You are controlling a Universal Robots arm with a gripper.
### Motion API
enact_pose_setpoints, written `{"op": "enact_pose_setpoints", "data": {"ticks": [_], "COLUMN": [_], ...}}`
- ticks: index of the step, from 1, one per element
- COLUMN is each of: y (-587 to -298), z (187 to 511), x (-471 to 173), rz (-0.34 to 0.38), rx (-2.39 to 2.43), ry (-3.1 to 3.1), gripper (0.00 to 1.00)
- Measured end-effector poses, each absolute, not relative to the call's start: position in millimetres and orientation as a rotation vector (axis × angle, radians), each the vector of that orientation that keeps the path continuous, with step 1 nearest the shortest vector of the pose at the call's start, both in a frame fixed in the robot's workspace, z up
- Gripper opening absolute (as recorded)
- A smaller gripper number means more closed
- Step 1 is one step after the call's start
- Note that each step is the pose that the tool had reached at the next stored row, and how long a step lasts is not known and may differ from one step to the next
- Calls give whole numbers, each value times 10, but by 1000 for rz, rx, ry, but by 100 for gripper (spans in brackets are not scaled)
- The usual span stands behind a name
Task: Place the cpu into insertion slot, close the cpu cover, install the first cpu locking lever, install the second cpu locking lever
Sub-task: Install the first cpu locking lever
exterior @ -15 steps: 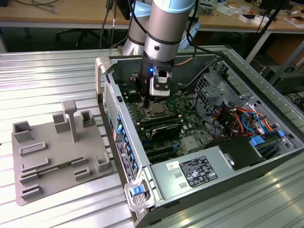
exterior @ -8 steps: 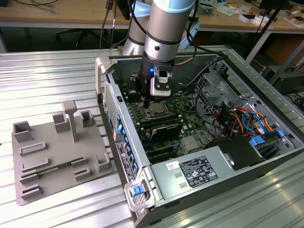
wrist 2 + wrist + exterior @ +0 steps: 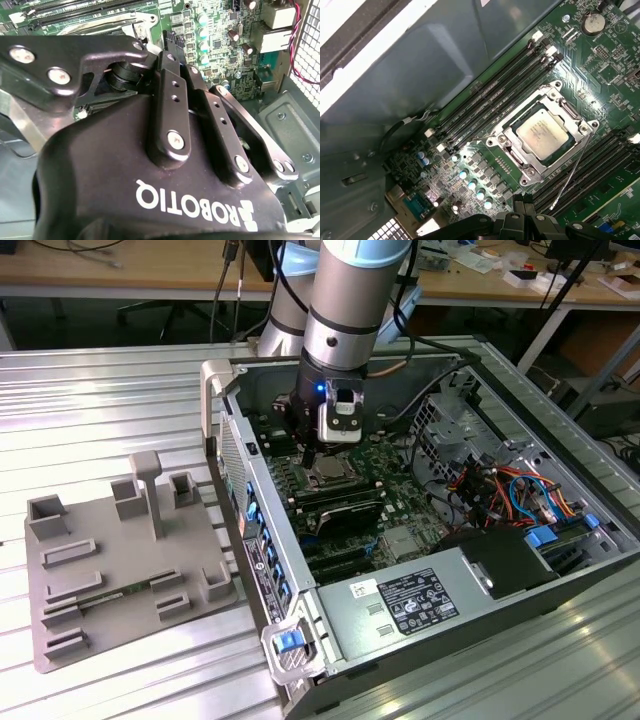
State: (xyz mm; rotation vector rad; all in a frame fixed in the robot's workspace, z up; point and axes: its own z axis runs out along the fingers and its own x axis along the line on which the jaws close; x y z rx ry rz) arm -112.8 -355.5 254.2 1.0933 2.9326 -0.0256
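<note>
The cpu [image 3: 542, 132], a silver-topped square chip, lies flat in the insertion slot [image 3: 512, 152] on the green motherboard. The cpu cover [image 3: 559, 100], a silver frame, lies down around the chip. One thin wire locking lever [image 3: 574, 167] slants away from the socket's corner, and another thin lever [image 3: 481, 137] sticks out on the opposite side. My gripper [image 3: 526, 204] hovers beside the socket with its black fingertips together and nothing between them. In the exterior view the gripper [image 3: 311, 458] hangs just above the socket [image 3: 328, 476] inside the open computer case. The second wrist view shows the black fingers [image 3: 170, 85] from behind.
Long black RAM slots [image 3: 490, 100] flank the socket on both sides. A grey case wall [image 3: 420, 60] rises close by. Coloured cables [image 3: 510, 490] and a power supply [image 3: 410, 602] fill the case toward the exterior view's right. A grey fixture plate [image 3: 120, 560] lies at the exterior view's left.
</note>
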Motion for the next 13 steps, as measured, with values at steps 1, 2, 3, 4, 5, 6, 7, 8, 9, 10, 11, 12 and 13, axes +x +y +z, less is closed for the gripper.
{"op": "enact_pose_setpoints", "data": {"ticks": [1,2,3,4,5,6,7,8,9,10,11,12,13], "y": [-3555,-3555,-3555,-3555,-3555,-3555,-3555,-3555,-3555,-3555,-3555,-3555,-3555], "z": [2542,2541,2542,2541,2542,2542,2542,2542,2541,2541,2542,2541,2541], "x": [-1128,-1128,-1128,-1128,-1128,-1128,-1128,-1128,-1128,-1128,-1128,-1128,-1128], "rz": [-26,-26,-26,-25,-25,-25,-25,-25,-25,-25,-25,-25,-25], "rx": [1088,1084,1077,1072,1068,1059,1053,1047,1042,1037,1032,1027,1022], "ry": [2935,2936,2938,2940,2942,2945,2947,2949,2951,2953,2954,2956,2958], "gripper": [11,11,11,11,11,11,11,11,11,11,11,11,11]}}
